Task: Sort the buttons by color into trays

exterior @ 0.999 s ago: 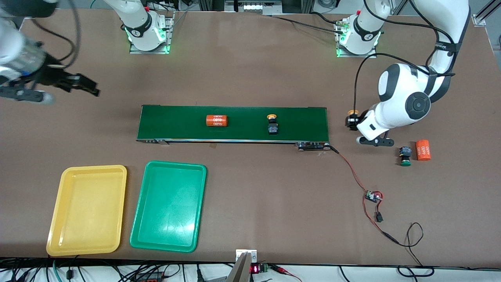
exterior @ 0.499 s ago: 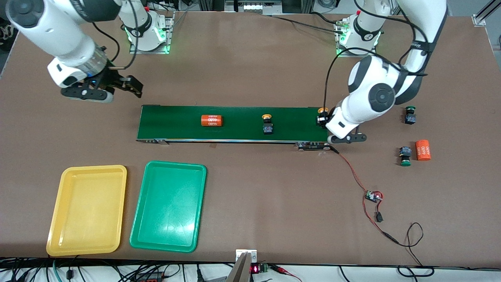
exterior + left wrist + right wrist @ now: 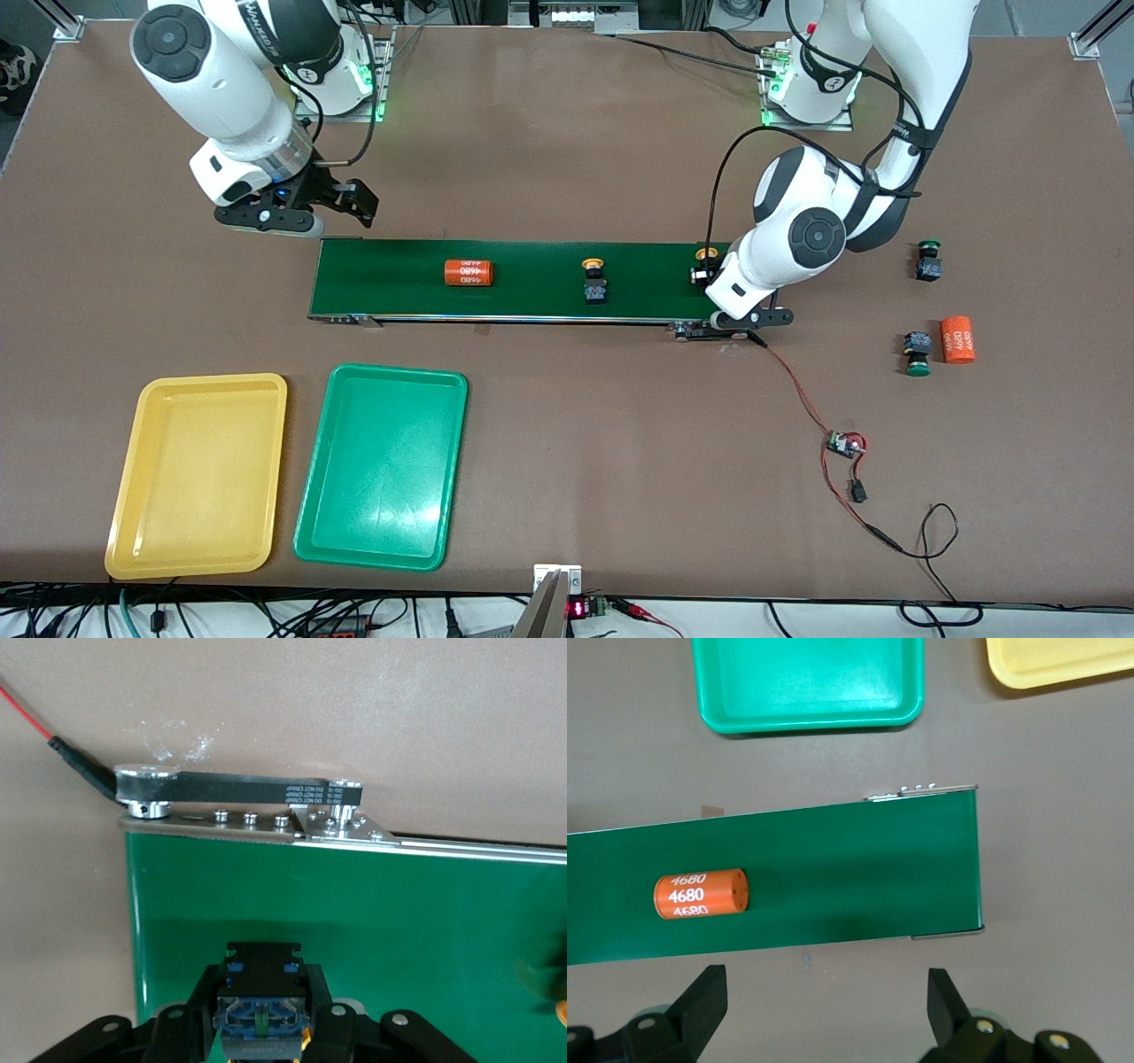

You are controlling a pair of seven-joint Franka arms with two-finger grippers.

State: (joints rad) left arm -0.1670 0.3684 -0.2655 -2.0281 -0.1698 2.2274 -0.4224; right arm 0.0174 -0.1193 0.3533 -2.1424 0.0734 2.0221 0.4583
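My left gripper is shut on a yellow-capped button over the end of the belt toward the left arm. The left wrist view shows the button's black-and-blue body between the fingers. A second yellow-capped button stands on the belt. Two green-capped buttons lie on the table past that end. My right gripper is open and empty, over the table beside the belt's end toward the right arm. The yellow tray and the green tray lie empty, nearer the front camera.
The long dark-green conveyor belt carries an orange 4680 cylinder. Another orange cylinder lies by the nearer green-capped button. A red wire runs from the belt to a small board.
My left gripper has carried the yellow-capped button from the table over the belt's end. My right arm has swung in toward the belt. The cylinder and button on the belt have drifted toward the right arm's end.
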